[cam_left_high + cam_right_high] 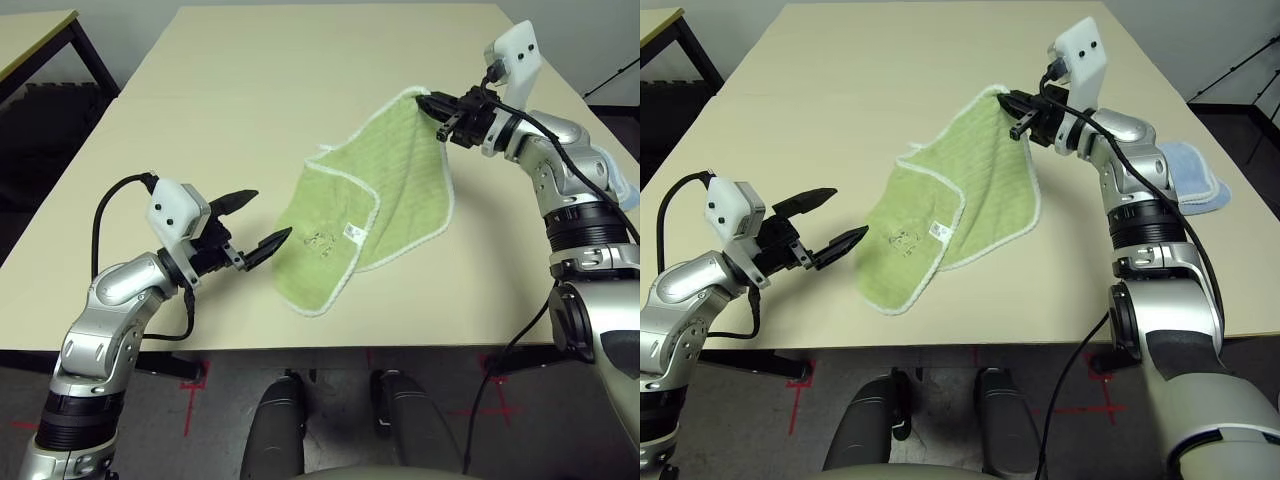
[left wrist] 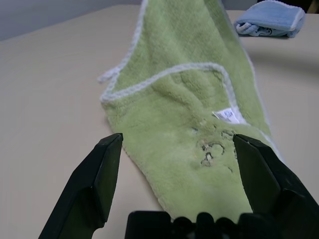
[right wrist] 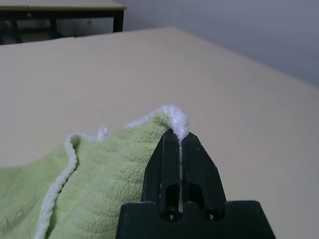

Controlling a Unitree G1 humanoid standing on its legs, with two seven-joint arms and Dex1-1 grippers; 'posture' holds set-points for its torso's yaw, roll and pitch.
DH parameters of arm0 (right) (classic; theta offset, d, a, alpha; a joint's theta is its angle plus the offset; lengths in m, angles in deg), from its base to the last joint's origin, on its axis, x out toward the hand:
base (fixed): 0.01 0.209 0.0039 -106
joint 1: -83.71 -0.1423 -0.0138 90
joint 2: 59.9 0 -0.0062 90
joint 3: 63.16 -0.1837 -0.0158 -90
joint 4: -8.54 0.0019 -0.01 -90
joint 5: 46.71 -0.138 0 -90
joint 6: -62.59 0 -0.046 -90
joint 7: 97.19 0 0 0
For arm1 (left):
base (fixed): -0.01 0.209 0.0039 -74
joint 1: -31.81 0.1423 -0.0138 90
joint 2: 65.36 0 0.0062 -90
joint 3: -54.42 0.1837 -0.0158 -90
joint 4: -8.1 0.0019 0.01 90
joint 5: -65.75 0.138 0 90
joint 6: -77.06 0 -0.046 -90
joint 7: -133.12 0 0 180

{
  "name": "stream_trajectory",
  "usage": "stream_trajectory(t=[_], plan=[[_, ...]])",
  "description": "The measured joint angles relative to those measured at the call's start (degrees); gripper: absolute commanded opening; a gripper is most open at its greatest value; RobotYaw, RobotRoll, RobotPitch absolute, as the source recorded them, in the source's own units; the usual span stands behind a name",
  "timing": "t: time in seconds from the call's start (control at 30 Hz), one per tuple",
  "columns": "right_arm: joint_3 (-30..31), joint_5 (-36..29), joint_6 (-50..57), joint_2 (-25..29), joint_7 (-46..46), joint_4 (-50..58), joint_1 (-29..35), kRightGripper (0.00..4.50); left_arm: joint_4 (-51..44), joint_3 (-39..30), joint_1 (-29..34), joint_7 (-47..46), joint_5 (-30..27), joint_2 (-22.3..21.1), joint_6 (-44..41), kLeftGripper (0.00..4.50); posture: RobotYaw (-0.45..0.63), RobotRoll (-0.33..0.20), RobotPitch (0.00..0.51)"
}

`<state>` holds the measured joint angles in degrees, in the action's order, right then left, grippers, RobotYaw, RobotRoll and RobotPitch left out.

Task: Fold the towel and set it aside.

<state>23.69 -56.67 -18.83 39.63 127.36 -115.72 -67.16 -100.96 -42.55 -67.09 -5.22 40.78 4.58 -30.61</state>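
The light-green towel (image 1: pixel 372 200) with white edging lies partly doubled over in the middle of the table, its dark scribbled mark (image 2: pixel 215 149) and a small white tag facing up. My right gripper (image 1: pixel 434 108) is shut on the towel's far right corner (image 3: pixel 175 119) and holds that corner lifted above the table. My left gripper (image 1: pixel 262 220) hovers open just left of the towel's near edge, with nothing between its black fingers (image 2: pixel 97 174).
A folded light blue cloth (image 1: pixel 1188 172) lies near the table's right edge, behind my right forearm. The beige table (image 1: pixel 250 90) stretches far and left. A second table with dark legs (image 1: pixel 40 40) stands at the far left.
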Motion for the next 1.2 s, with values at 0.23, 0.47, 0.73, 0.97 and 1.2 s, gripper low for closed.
stream_trajectory(t=[0.23, 0.47, 0.73, 0.97, 1.2], plan=[[-0.2, -0.1, -8.9, -0.3, -0.1, -4.2, -3.1, 0.05, 2.4, 0.9, -5.0, -0.8, 0.0, 1.6, -2.2, 4.5, -0.07, 0.0, 0.136], [-0.2, -0.2, -14.6, -0.3, 2.8, -6.1, -3.7, 0.05, 8.0, 2.8, -13.8, -0.8, 0.2, 3.6, -4.6, 4.5, -0.09, 0.0, 0.141], [0.0, -0.3, -18.1, -0.3, 5.9, -5.9, -3.5, 0.05, 18.5, 6.0, -26.2, -2.5, 2.7, 8.4, -5.8, 4.5, -0.12, 0.0, 0.144], [0.0, -0.6, -18.9, -0.1, 7.3, -5.2, -3.5, 0.05, 25.7, 5.9, -31.3, -3.0, 3.9, 11.5, -4.1, 4.5, -0.13, 0.0, 0.146], [0.0, -1.9, -18.8, 0.0, 9.5, -1.2, -2.5, 0.05, 33.4, 6.2, -36.2, -4.7, 7.9, 13.8, -1.5, 4.5, -0.14, 0.0, 0.148]])
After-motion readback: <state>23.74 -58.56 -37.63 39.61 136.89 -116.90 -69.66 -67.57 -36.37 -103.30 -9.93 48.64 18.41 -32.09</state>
